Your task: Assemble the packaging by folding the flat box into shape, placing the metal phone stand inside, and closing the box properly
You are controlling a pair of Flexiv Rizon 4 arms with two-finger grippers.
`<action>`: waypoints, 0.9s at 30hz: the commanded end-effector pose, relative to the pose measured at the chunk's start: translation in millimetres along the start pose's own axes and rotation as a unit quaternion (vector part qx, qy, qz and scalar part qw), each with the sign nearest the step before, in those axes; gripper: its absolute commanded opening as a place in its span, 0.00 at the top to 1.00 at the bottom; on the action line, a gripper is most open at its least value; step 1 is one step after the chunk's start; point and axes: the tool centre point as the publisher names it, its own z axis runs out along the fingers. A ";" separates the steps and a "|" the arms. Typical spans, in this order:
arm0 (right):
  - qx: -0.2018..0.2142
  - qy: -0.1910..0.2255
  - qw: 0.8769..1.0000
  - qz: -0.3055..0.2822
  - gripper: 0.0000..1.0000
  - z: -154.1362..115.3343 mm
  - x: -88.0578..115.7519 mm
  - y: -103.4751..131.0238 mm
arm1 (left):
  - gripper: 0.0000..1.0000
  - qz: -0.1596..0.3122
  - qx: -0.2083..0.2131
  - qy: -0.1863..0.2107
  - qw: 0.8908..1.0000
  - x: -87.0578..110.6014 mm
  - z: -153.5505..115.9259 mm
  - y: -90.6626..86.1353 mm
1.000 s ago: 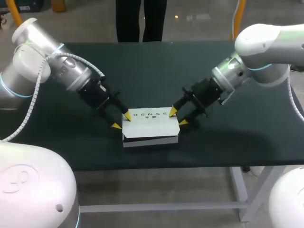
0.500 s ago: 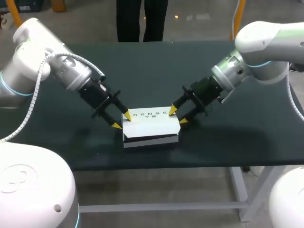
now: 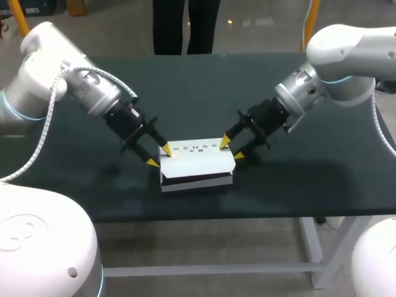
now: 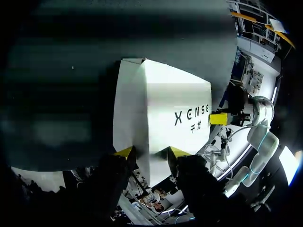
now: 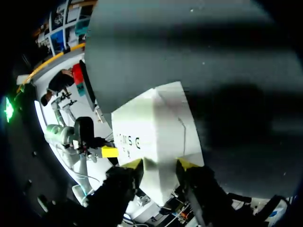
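Our left gripper (image 3: 158, 156) angled down onto white cardboard box (image 3: 197, 162), left end, fingers spread; right gripper (image 3: 231, 151) mirrors opposite, fingers equally apart.

The dark gap along the near side of the box (image 3: 197, 162) widens as the lid's near edge lifts a little. The left gripper (image 3: 158, 156) and right gripper (image 3: 232, 149) each stay almost still.
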 end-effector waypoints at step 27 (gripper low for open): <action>0.037 0.011 0.999 0.012 0.51 0.1 11.8 6.9 | 0.55 -0.010 -0.037 -0.001 0.999 9.4 -3.0 -8.6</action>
